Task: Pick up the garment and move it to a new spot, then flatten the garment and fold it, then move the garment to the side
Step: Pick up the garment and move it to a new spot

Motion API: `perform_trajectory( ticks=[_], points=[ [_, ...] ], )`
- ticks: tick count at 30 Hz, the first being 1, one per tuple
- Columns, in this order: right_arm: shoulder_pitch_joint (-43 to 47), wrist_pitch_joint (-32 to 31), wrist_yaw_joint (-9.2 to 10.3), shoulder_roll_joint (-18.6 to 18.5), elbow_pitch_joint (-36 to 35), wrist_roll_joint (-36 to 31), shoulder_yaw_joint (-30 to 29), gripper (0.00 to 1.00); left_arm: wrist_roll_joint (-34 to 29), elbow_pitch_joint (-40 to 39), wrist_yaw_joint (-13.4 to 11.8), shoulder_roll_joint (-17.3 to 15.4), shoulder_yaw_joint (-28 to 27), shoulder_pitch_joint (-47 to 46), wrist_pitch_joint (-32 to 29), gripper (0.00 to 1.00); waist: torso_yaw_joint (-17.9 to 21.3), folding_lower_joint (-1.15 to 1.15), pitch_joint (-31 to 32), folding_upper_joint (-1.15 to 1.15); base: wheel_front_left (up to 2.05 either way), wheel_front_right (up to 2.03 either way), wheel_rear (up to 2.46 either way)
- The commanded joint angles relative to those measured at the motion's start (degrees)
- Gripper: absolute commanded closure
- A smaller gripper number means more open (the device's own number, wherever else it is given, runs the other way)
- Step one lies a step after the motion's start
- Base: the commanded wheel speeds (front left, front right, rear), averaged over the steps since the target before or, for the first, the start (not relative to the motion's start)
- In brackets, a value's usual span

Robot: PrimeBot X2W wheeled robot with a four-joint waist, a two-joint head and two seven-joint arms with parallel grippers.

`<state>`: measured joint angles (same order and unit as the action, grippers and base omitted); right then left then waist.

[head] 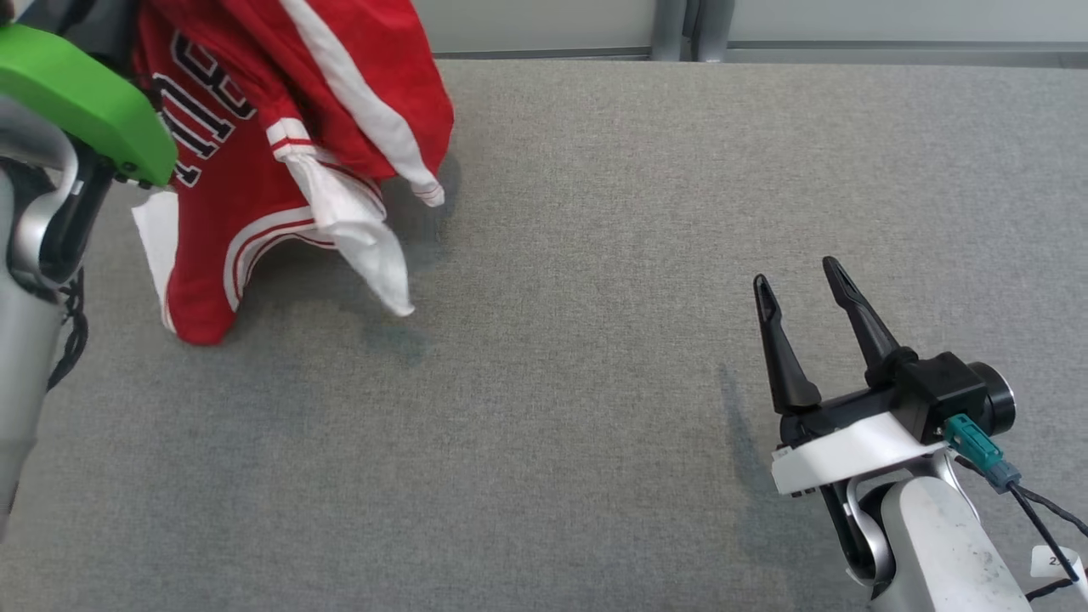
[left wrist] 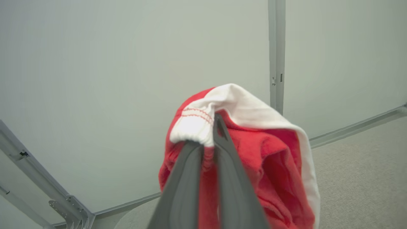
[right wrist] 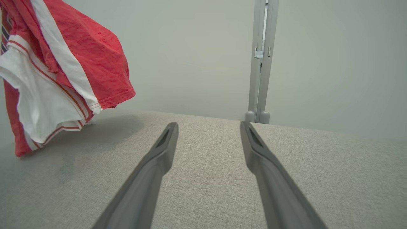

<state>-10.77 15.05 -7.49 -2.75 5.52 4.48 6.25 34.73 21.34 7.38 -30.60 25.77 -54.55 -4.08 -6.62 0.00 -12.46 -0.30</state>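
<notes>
A red garment (head: 255,153) with white stripes and dark lettering hangs in the air at the upper left of the head view, its lower folds dangling just above the grey table (head: 595,297). In the left wrist view my left gripper (left wrist: 208,133) is shut on a white-edged fold of the garment (left wrist: 254,143), which drapes over the fingers. The right wrist view has the garment (right wrist: 63,63) hanging at the far left, well away from my right gripper (right wrist: 208,127). My right gripper (head: 795,276) is open and empty, low at the table's right.
A pale wall with a grey vertical post (head: 680,25) runs along the table's far edge. My left forearm with its green cover (head: 85,102) stands at the left edge. Cables (head: 1037,518) trail from the right wrist.
</notes>
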Motion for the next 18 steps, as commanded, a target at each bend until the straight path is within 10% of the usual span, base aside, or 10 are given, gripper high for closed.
perform_trajectory(
  ticks=[1, 18],
  points=[
    [0.6, 0.1, 0.0, -0.2, -0.1, 0.7, -0.2, 0.0, -0.3, -1.4, -0.2, 0.7, 0.3, -0.4, -0.2, 1.0, 0.7, 0.0, 0.7, 0.3, 0.0, 0.0, 0.0],
    [2.4, 0.1, 0.0, -0.2, -0.6, 1.4, -4.4, 0.0, -0.7, -8.4, -2.2, 12.0, 7.9, 4.0, 1.8, 1.0, 4.9, 0.0, 4.2, 0.3, 0.0, 0.0, 0.0]
  ],
)
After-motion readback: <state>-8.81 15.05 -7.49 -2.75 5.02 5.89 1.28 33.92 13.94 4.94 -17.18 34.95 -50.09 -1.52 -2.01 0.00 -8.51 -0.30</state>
